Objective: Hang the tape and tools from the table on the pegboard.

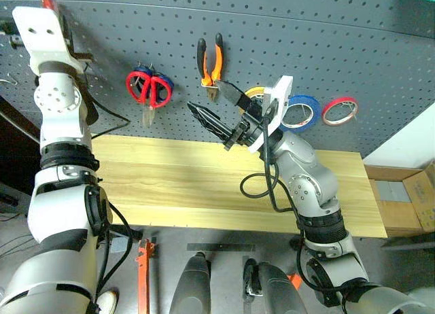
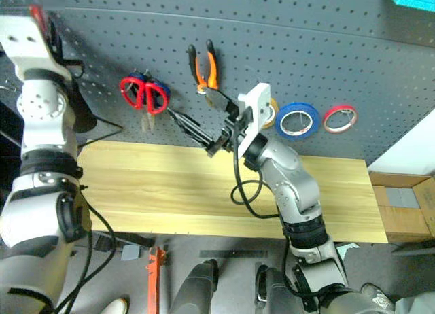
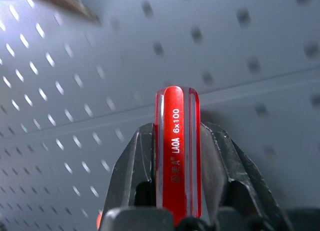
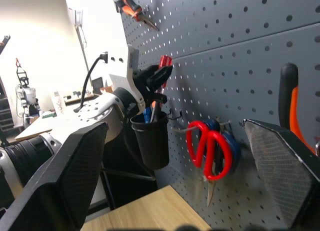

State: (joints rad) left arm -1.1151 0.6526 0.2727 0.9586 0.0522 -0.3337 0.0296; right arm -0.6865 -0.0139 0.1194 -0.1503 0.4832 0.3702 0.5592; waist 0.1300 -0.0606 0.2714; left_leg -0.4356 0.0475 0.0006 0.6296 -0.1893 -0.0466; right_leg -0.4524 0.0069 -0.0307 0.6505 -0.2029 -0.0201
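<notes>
The screwdriver (image 3: 177, 156) stood upright, pinched in the left gripper (image 4: 159, 77) — close against the pegboard (image 3: 240, 56), directly above a black cup (image 4: 151, 139). The right gripper (image 1: 212, 107) hung spread, farther off.

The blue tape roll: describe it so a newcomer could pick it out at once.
On the dark grey pegboard above the table, three tape rolls hang in a row to the right of the pliers. The blue tape is the middle one, larger than the yellow roll and red roll flanking it.
</notes>
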